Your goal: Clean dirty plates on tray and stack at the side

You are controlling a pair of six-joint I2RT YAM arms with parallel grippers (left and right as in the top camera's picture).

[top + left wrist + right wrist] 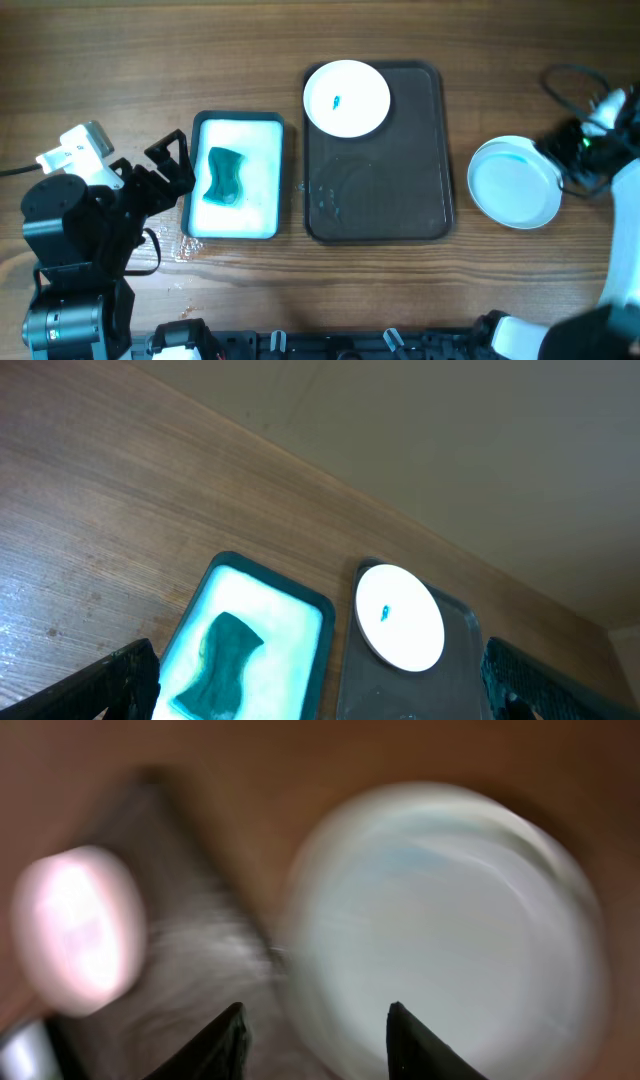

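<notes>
One white plate with a small blue-green smear lies in the far left corner of the dark brown tray. It also shows in the left wrist view and, blurred, in the right wrist view. A stack of white plates sits on the table to the right of the tray and fills the right wrist view. My right gripper is open and empty at the stack's right edge. My left gripper is open and empty, left of the basin.
A white basin with a teal rim stands left of the tray and holds a teal sponge, both seen in the left wrist view. Wet streaks mark the tray's floor. A black cable loops from my right arm at the far right.
</notes>
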